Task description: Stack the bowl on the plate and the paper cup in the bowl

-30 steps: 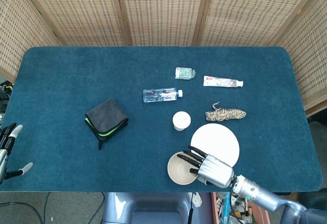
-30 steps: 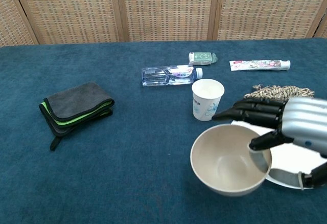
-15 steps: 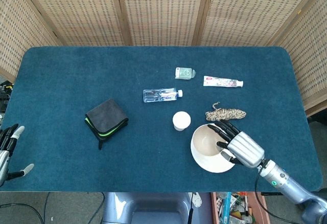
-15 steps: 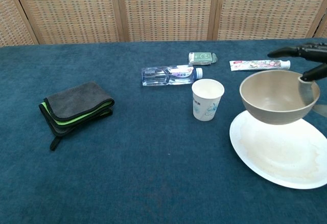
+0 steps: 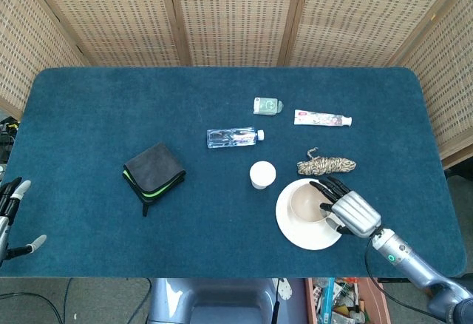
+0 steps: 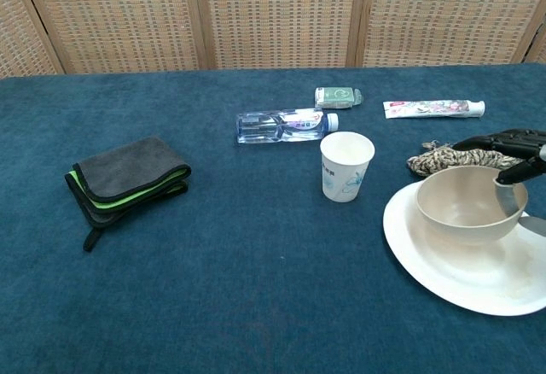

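Note:
The beige bowl (image 5: 306,204) (image 6: 465,202) sits on the white plate (image 5: 294,229) (image 6: 444,267) at the table's front right. My right hand (image 5: 346,207) (image 6: 512,155) grips the bowl's right rim, thumb outside and fingers over the far edge. The white paper cup (image 5: 262,174) (image 6: 345,166) stands upright just left of the plate, apart from it. My left hand (image 5: 11,213) shows only in the head view, off the table's left front edge, fingers spread and holding nothing.
A folded grey cloth (image 5: 154,174) (image 6: 128,177) lies at the left. A water bottle (image 5: 235,137) (image 6: 284,124), a small green packet (image 5: 267,105), a toothpaste tube (image 5: 322,118) (image 6: 433,108) and a rope bundle (image 5: 326,164) (image 6: 444,160) lie behind the cup and plate.
My right hand carried the bowl from the table's front edge up and over to the plate, then lowered it onto the plate. The left hand barely shifted.

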Controlling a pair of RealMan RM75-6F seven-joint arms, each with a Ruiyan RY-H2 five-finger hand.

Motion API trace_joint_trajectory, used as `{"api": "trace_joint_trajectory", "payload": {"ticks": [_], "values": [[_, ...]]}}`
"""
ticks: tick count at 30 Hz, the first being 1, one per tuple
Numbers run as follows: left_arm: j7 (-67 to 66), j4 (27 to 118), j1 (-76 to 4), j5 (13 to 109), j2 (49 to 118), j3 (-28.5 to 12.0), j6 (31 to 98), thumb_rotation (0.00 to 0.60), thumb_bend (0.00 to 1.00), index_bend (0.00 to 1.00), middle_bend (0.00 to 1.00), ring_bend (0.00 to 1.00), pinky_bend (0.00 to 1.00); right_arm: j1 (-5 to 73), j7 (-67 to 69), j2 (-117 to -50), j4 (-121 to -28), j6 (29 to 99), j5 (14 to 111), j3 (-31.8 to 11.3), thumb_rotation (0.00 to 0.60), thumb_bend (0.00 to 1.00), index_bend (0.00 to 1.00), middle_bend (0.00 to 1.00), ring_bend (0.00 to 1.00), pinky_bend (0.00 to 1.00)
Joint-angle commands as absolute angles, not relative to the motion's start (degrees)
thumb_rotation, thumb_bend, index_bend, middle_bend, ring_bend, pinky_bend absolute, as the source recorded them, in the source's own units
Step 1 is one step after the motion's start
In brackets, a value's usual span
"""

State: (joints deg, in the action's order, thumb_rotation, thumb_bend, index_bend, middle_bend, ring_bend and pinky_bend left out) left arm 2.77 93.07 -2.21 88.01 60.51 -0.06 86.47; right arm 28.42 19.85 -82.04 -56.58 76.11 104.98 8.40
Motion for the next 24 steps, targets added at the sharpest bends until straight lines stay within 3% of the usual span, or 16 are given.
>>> {"api": "trace_joint_trajectory", "payload": {"ticks": [1, 8, 11, 15, 24], "values": [[2.8, 93.1, -2.3, 88.1, 60.5, 0.0, 86.2, 0.600, 0.00, 0.00, 0.00, 0.00, 0.00, 28.2, 20.4, -82.6, -55.8, 76.2, 104.9, 8.6, 0.600, 0.49, 0.66, 0.00, 0.00, 0.00], [2.8, 93.2, -2.1, 88.2, 60.4, 0.1, 86.6, 0.600, 0.00, 0.00, 0.00, 0.00, 0.00, 27.8, 20.2, -83.2, -53.7, 77.0, 105.0, 9.0, 0.600, 0.48, 0.66, 0.00, 0.00, 0.00], [2.6, 93.2, -2.2, 88.3, 60.5, 0.2, 86.4, 0.600, 0.00, 0.00, 0.00, 0.00, 0.00, 27.5, 20.5, -82.8, -53.2, 76.9, 105.4, 9.8, 0.600, 0.45, 0.52, 0.00, 0.00, 0.00], [2.4, 93.3, -2.2, 88.1, 60.5, 0.1, 86.2, 0.600, 0.00, 0.00, 0.00, 0.00, 0.00, 27.1, 18.1, -81.7, -54.4, 76.4, 105.3, 10.4, 0.600, 0.26, 0.26, 0.00, 0.00, 0.00], [2.8, 93.3, -2.1, 88.1, 60.3, 0.1, 86.4, 0.600, 0.00, 0.00, 0.00, 0.00, 0.00, 25.4, 12.1, -77.0, -62.4, 78.8, 105.4, 10.6, 0.600, 0.17, 0.11, 0.00, 0.00, 0.00]]}}
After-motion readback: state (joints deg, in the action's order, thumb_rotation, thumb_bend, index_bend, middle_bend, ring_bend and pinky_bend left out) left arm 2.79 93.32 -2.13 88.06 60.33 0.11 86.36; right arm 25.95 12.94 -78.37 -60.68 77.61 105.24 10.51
